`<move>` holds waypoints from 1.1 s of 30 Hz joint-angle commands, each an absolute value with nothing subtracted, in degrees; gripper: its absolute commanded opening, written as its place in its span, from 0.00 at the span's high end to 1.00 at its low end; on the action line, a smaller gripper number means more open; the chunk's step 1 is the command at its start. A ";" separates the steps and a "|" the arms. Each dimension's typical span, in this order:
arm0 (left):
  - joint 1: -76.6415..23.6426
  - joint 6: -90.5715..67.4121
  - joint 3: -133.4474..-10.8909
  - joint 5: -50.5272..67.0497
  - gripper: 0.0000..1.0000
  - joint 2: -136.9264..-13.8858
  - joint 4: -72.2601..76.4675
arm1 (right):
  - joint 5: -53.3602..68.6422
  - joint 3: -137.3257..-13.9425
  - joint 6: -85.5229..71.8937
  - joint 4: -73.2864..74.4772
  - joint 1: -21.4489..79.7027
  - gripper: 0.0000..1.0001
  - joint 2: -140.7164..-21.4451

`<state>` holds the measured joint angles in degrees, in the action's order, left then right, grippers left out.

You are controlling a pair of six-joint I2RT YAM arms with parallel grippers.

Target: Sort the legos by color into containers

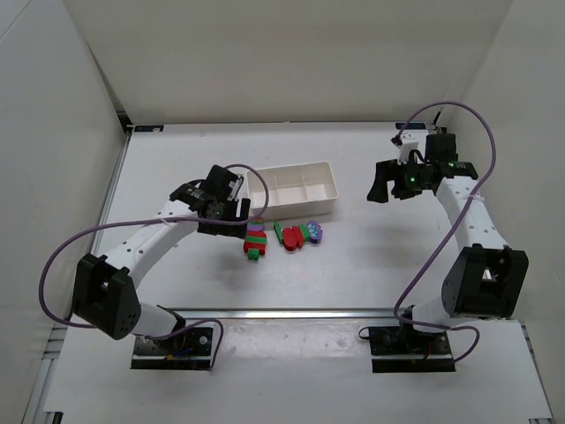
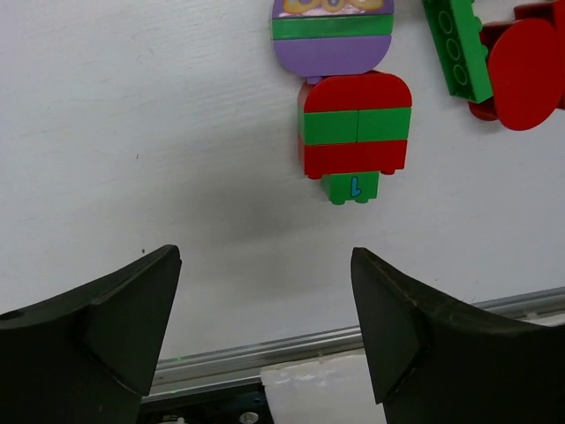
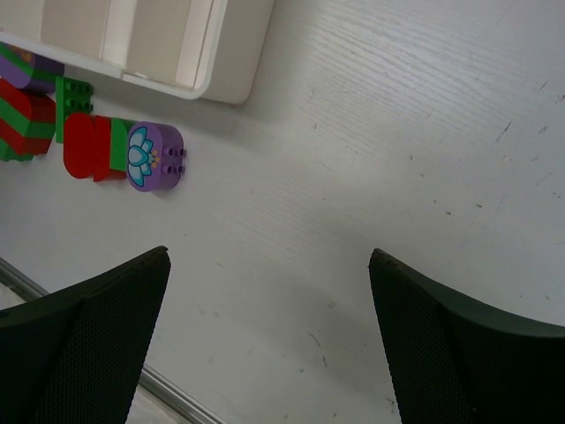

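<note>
on the left: bends the left arm (image 1: 132, 252) at a near-left elbow, then reaches right and far; points the left gripper (image 1: 225, 221) downward with fingers (image 2: 132, 309) spread wide, holding nothing. on the right: stretches the right arm (image 1: 472, 221) far from its base; turns the right gripper (image 1: 381, 184) leftward, fingers wide apart, likewise empty.

You get one overhead view from behind the arm bases (image 1: 175, 344), covering the whole white tabletop (image 1: 353, 265). Each wrist camera looks down close past its own jaws — all three share the red, green and purple studded plastic bricks (image 1: 290, 238).
</note>
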<state>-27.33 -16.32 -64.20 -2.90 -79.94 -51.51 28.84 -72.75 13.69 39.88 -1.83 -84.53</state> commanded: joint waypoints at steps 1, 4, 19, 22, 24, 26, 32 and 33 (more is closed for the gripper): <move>-29.27 -22.93 -66.00 -9.49 0.13 -80.16 -51.06 | 28.21 -71.11 13.71 39.81 -1.67 0.04 -81.39; -29.53 -24.08 -68.11 -9.84 0.11 -84.63 -50.19 | 27.69 -69.26 13.62 39.99 -1.67 0.04 -79.72; -35.51 -23.20 -67.77 -8.18 0.01 -91.93 -37.89 | 24.79 -65.22 15.12 42.10 -1.76 0.03 -75.06; -36.73 -23.29 -65.93 -7.47 0.01 -92.20 -33.86 | 24.96 -65.39 15.47 42.54 -1.76 0.03 -75.15; -37.35 -23.90 -64.09 -8.17 0.01 -91.93 -30.87 | 25.31 -65.57 15.64 42.63 -1.76 0.03 -75.50; -37.35 -24.69 -62.32 -8.26 0.01 -91.50 -28.58 | 25.31 -65.74 15.64 42.63 -1.76 0.03 -75.59; -37.88 -26.72 -58.45 -12.29 0.01 -91.23 -24.87 | 25.40 -65.92 16.08 42.80 -1.76 0.03 -75.85; -37.88 -26.46 -57.93 -12.83 0.01 -91.23 -24.53 | 25.40 -65.92 16.17 42.98 -1.76 0.02 -75.68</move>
